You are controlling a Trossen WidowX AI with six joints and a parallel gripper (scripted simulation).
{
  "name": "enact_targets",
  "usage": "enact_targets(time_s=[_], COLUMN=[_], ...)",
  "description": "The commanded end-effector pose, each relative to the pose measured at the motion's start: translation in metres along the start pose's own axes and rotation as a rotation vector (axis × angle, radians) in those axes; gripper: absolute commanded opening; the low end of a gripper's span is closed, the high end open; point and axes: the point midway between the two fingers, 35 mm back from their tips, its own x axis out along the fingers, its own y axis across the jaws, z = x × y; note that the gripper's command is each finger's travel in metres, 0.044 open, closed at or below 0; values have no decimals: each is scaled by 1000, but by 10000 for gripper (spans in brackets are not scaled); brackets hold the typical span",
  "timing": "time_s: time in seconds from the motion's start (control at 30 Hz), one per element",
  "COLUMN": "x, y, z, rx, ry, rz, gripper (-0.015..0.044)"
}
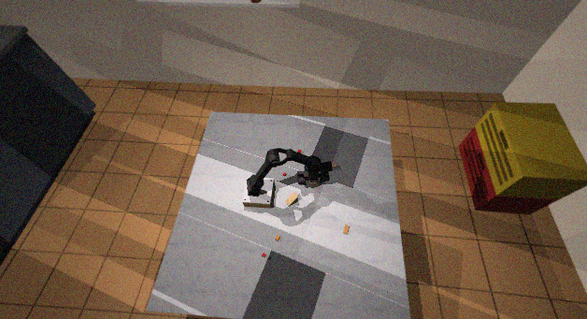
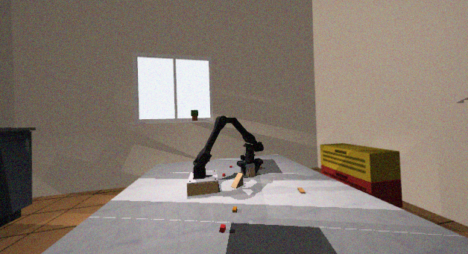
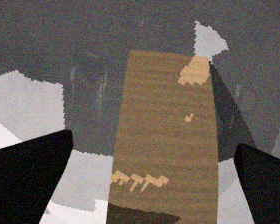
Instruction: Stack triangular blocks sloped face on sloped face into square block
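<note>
A tan triangular block (image 1: 292,198) leans on the table just right of the arm's base and also shows in the exterior view (image 2: 237,180). The other wooden block (image 3: 165,163) fills the middle of the wrist view. It lies between my fingers with a gap on each side. In the top and exterior views it is a small brown piece under the gripper (image 2: 250,170). My gripper (image 3: 157,147) (image 1: 312,177) is open wide, low over the table beyond the first block. Its fingers are the dark shapes at the lower corners of the wrist view.
The arm's base stands on a box (image 2: 203,188). A small orange block (image 1: 346,229), an orange cube (image 1: 278,238) and red cubes (image 1: 264,254) (image 1: 284,174) lie scattered on the table. A yellow and red crate (image 1: 519,156) stands on the floor at the right.
</note>
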Motion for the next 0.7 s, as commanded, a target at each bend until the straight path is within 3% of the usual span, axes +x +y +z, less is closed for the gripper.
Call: enact_targets(time_s=[0.0, 0.1, 0.43, 0.67], x=[-30, -56, -55, -59], y=[-3, -1, -5, -4], z=[0, 0, 0, -12], rx=[0, 0, 18, 721], ry=[0, 0, -4, -91], rz=[-9, -9, -31, 33], gripper=[440, 440, 440, 440])
